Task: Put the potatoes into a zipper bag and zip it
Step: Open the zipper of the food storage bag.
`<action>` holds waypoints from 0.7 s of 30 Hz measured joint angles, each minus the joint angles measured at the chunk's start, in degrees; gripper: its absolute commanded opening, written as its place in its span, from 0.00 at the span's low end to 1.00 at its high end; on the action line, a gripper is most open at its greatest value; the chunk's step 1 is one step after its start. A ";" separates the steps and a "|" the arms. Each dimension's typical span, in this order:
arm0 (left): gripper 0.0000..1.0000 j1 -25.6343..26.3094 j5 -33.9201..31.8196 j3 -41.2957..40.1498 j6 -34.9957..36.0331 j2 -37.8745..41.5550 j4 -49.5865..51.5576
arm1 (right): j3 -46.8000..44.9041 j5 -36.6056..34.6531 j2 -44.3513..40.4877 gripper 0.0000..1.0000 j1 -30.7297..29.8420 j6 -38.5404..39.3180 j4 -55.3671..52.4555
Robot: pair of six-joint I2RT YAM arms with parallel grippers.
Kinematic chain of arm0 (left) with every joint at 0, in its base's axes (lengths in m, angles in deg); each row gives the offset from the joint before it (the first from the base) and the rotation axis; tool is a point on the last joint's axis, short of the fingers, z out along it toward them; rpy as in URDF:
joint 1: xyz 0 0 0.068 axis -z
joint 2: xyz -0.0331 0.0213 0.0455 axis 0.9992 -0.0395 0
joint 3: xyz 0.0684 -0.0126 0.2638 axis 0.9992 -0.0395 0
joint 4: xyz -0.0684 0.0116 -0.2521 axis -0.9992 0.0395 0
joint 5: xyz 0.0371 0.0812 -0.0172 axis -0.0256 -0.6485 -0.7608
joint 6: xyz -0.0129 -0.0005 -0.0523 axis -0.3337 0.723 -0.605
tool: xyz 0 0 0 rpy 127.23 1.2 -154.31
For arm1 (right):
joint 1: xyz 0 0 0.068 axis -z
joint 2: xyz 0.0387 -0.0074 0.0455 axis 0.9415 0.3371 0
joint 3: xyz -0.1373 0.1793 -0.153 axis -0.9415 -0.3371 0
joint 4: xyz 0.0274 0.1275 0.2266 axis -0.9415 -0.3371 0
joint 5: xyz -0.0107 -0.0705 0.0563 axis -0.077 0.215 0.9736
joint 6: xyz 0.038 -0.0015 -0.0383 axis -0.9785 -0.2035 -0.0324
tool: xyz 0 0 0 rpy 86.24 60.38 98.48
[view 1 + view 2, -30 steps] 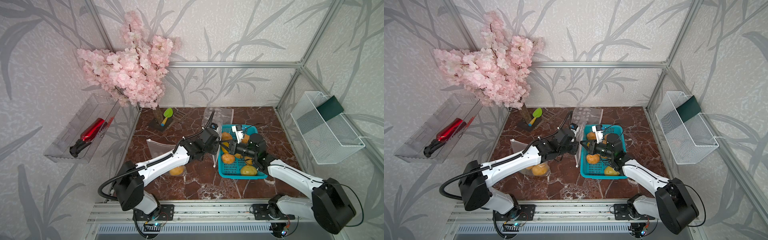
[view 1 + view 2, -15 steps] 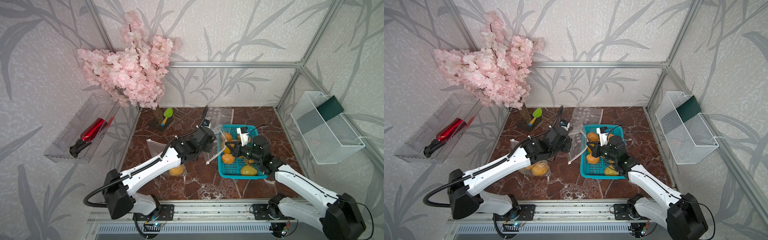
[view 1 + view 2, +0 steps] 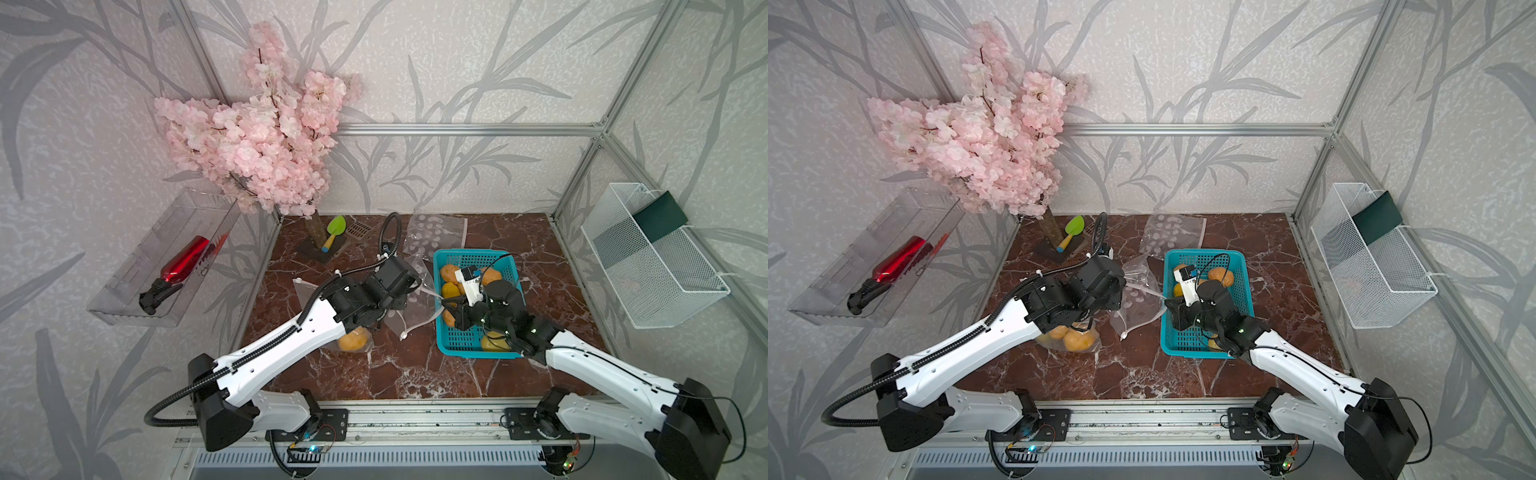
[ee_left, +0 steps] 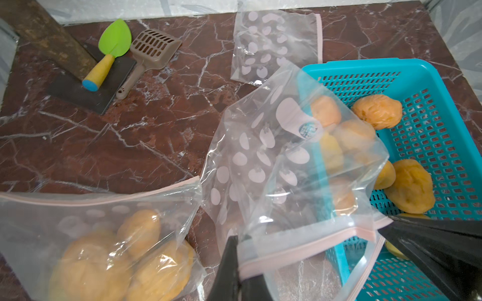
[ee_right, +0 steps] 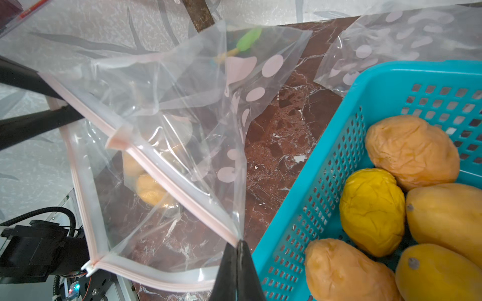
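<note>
A clear zipper bag point(image 4: 273, 169) with white spots hangs in the air just left of the blue basket point(image 3: 473, 253), stretched between both grippers. My left gripper point(image 4: 238, 263) is shut on one part of its pink zip rim. On the opposite end of that rim my right gripper point(image 5: 238, 250) is shut too. The bag point(image 5: 169, 117) gapes open at the mouth and holds nothing. Several orange-yellow potatoes point(image 5: 412, 151) lie in the basket point(image 5: 391, 70), and both top views show them point(image 3: 449, 272) point(image 3: 1220, 276).
A second bag with potatoes inside point(image 4: 104, 247) lies on the marble under my left arm. A flat empty bag point(image 3: 436, 232) lies at the back. A blossom branch stand, a green trowel point(image 4: 114, 41) and a brown scoop point(image 4: 154, 49) sit back left. A wire basket point(image 3: 652, 257) hangs on the right wall.
My left gripper has drawn leftward, away from the right one, taking its part of the rim along. The bag now hangs spread between the two grippers with its mouth pulled apart.
</note>
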 measured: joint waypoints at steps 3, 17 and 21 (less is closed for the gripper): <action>0.00 0.00 -0.81 2.45 -1.84 -1.49 3.17 | 1.20 -2.38 0.22 0.18 -0.90 0.83 -0.87; 0.00 -0.28 -2.73 4.24 -2.99 -5.70 5.79 | 1.62 2.73 5.90 0.74 -1.40 2.25 1.29; 0.00 -0.28 -2.64 4.20 -2.60 -5.86 5.49 | 2.34 4.31 5.92 0.78 -1.92 2.27 2.03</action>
